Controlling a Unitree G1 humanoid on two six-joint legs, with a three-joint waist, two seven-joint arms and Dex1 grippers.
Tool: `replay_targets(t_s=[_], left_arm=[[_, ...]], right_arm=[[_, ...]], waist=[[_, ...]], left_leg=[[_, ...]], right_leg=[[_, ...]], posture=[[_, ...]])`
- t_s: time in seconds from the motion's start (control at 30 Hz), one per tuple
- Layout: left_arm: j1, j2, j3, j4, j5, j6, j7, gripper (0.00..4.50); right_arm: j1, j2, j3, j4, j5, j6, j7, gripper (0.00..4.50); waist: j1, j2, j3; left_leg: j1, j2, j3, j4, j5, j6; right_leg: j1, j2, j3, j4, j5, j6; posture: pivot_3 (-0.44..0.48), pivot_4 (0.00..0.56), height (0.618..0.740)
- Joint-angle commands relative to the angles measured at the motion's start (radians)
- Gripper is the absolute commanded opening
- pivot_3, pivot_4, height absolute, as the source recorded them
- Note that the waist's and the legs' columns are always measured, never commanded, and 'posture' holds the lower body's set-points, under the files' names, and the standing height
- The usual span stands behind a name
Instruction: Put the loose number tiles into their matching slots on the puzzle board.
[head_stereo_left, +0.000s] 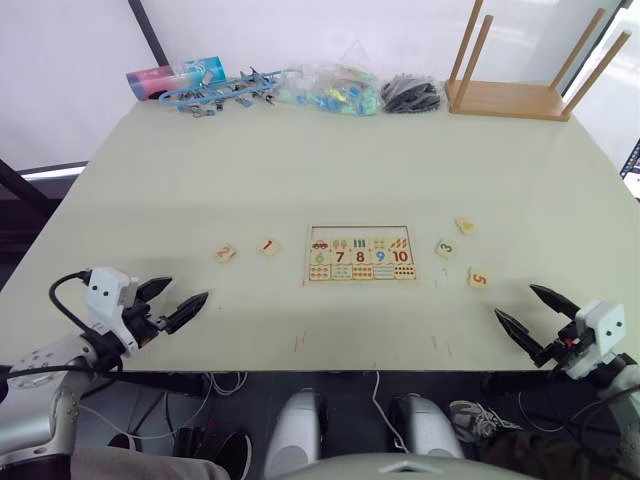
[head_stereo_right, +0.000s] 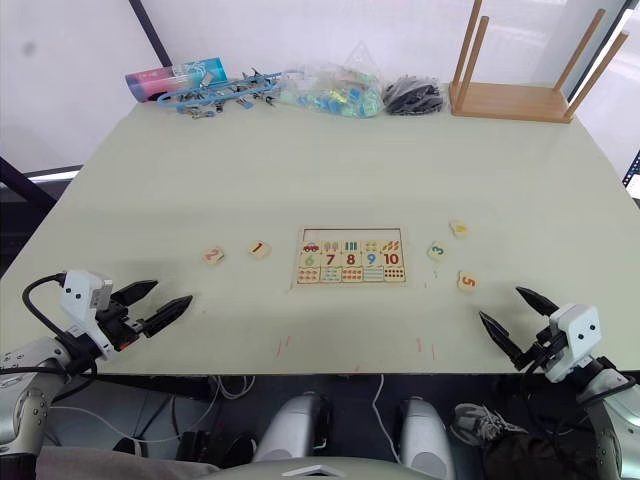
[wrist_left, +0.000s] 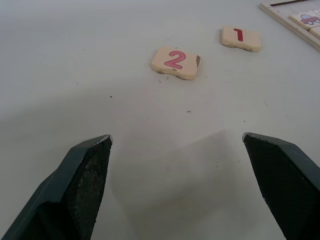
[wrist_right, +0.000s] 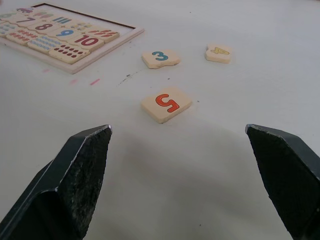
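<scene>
A: Nearest first?

B: Both grippers sit at the table's (head_stereo_left: 200, 180) near edge. The left gripper (head_stereo_left: 168, 302) is by the near-left corner, black fingers spread, gripping nothing. The right gripper (head_stereo_left: 530, 312) is by the near-right corner, spread the same way and empty.

A: And the loose tiles?

B: Small pale wooden squares with slightly chipped edges, lying flat. Tile 2 (wrist_left: 175, 62) and tile 1 (wrist_left: 241, 38) lie left of the puzzle board (head_stereo_left: 361, 252). Tile 5 (wrist_right: 166, 103) is nearest the right gripper, with tile 3 (wrist_right: 160, 58) and tile 4 (wrist_right: 218, 52) beyond it, right of the board.

A: What does the board hold?

B: It is a thin-framed wooden tray at mid-table, holding small picture cells and big coloured numbers 6 to 10. The row along its far edge looks empty.

A: At the far edge?

B: A pink-and-blue tube (head_stereo_left: 172, 77), blue clips (head_stereo_left: 225, 92), a clear bag of coloured pieces (head_stereo_left: 335, 90), a dark bundle (head_stereo_left: 412, 93), and an upturned wooden stool (head_stereo_left: 520, 75) by the far-right corner.
</scene>
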Motion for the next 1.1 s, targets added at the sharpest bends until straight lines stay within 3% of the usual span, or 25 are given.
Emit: replay_targets(t_s=[0.03, 0.77, 0.97, 1.1], left_arm=[[-0.005, 0.022, 0.019, -0.007, 0.0, -0.018, -0.013, 4.44], [-0.026, 0.023, 0.011, -0.004, -0.002, -0.015, -0.024, 4.44], [-0.036, 0.019, -0.003, -0.091, -0.017, 0.051, 0.017, 4.44], [-0.11, 0.017, -0.037, -0.178, -0.041, 0.17, 0.091, 4.44]], right_arm=[[0.001, -0.002, -0.016, -0.007, 0.008, -0.033, 0.014, 4.5], [0.006, 0.009, -0.006, 0.012, 0.035, -0.082, 0.075, 4.5], [0.03, -0.006, -0.002, -0.011, 0.087, -0.061, 0.149, 4.5], [0.042, -0.019, 0.011, -0.026, 0.114, -0.061, 0.22, 4.5]], waist=[[0.0, 0.0, 0.0], [0.0, 0.0, 0.0], [0.0, 0.0, 0.0], [0.003, 0.0, 0.0]], left_leg=[[0.0, 0.0, 0.0, 0.0, 0.0, 0.0], [0.0, 0.0, 0.0, 0.0, 0.0, 0.0], [0.0, 0.001, 0.0, 0.0, 0.0, 0.0], [0.0, 0.001, 0.0, 0.0, 0.0, 0.0]], right_leg=[[0.0, 0.0, 0.0, 0.0, 0.0, 0.0], [0.0, 0.0, 0.0, 0.0, 0.0, 0.0], [0.0, 0.0, 0.0, 0.0, 0.0, 0.0], [0.0, 0.0, 0.0, 0.0, 0.0, 0.0]], posture=[[0.0, 0.15, 0.737], [0.0, 0.15, 0.737], [0.0, 0.15, 0.737], [0.0, 0.15, 0.737]])
